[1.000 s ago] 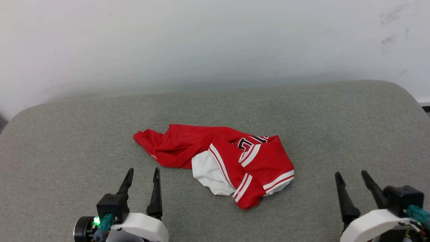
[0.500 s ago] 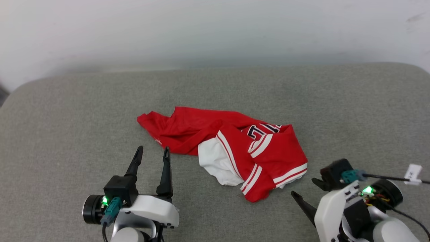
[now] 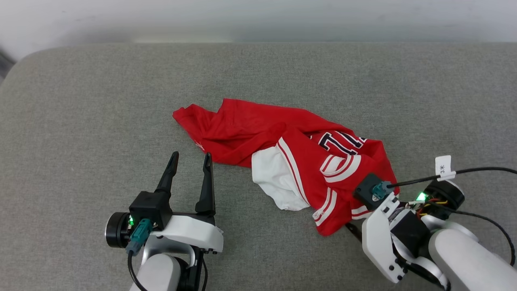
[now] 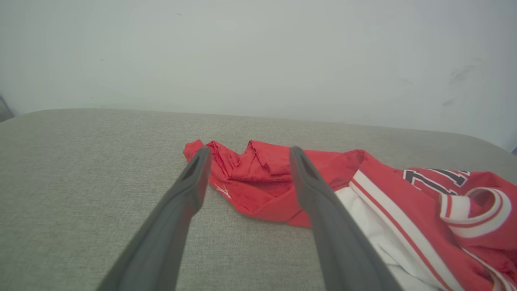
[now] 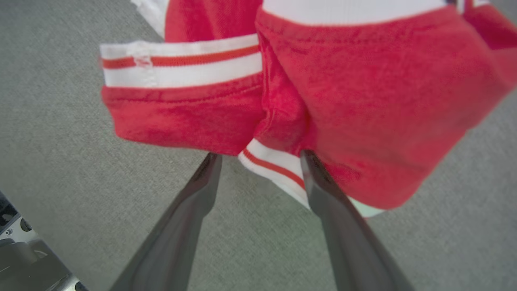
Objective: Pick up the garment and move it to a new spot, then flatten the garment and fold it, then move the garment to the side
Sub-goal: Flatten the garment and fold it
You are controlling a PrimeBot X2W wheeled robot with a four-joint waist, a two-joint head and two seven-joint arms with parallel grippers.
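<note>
The garment (image 3: 258,133) lies crumpled in the middle of the grey cushion: red cloth, a white sleeve (image 3: 274,180), striped trim and part of the black lettering (image 3: 339,143) facing up. My left gripper (image 3: 191,157) stands open just left of the garment's near red edge, apart from it; the left wrist view shows its fingers (image 4: 194,178) framing a red corner of the garment (image 4: 258,182). My right gripper (image 3: 354,211) reaches in from the lower right. It is open, with its tips (image 5: 259,157) at the striped hem of the garment (image 5: 363,101), nothing pinched.
The grey fabric surface (image 3: 80,121) runs to a white wall (image 3: 258,16) at the back, with a rounded far left corner (image 3: 16,64). A black cable with a white tag (image 3: 443,165) trails from my right wrist.
The head camera has tipped down, so the whole picture shifted. My right gripper has swung left to the garment's near right hem. The left gripper has stayed open.
</note>
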